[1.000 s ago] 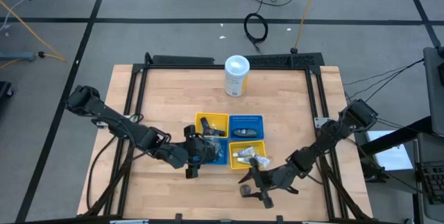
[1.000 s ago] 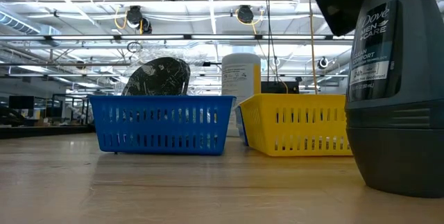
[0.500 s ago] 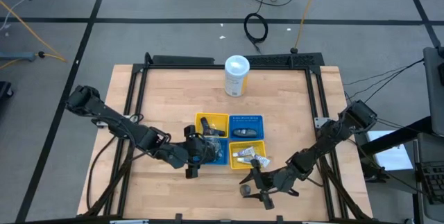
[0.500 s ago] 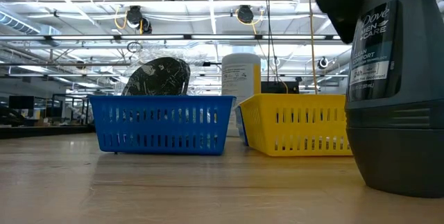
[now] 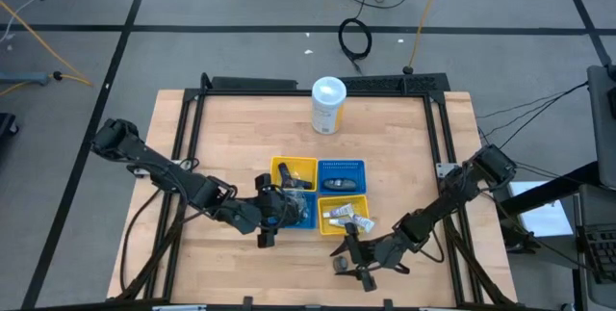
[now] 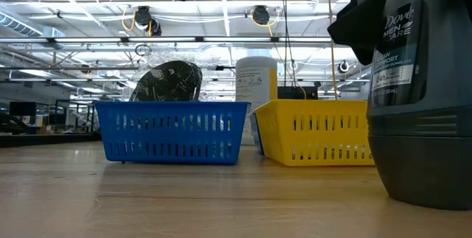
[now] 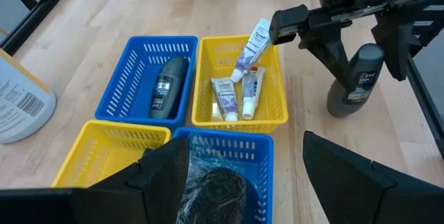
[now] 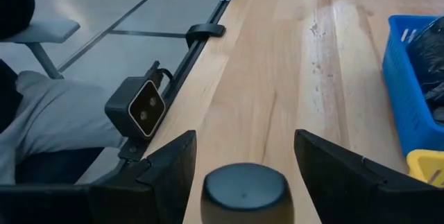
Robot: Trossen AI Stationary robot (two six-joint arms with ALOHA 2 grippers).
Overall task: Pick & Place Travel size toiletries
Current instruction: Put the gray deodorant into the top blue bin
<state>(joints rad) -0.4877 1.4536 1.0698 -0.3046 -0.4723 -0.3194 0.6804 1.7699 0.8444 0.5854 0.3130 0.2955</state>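
A dark grey Dove bottle [image 7: 355, 80] stands upright on its base on the table, near the front edge. My right gripper [image 5: 352, 257] is open, with one finger on each side of the bottle's round cap [image 8: 244, 192]; I cannot tell whether they touch it. White tubes [image 7: 239, 89] lie in a yellow tray [image 7: 276, 116]. A second dark bottle [image 7: 165, 87] lies in a blue tray [image 7: 119, 89]. My left gripper [image 7: 246, 163] hangs open above another blue tray [image 5: 302, 217], which holds a dark mesh puff [image 7: 216, 191].
The four trays sit together in a square at the table's middle, the fourth one yellow [image 7: 104, 156]. A tall white canister [image 5: 328, 105] stands near the far edge. A small camera [image 8: 142, 108] sits on the table frame just beyond the bottle.
My right gripper has sunk a little, so its open fingers now reach farther down beside the top of the Dove bottle. The bottle has stayed in place.
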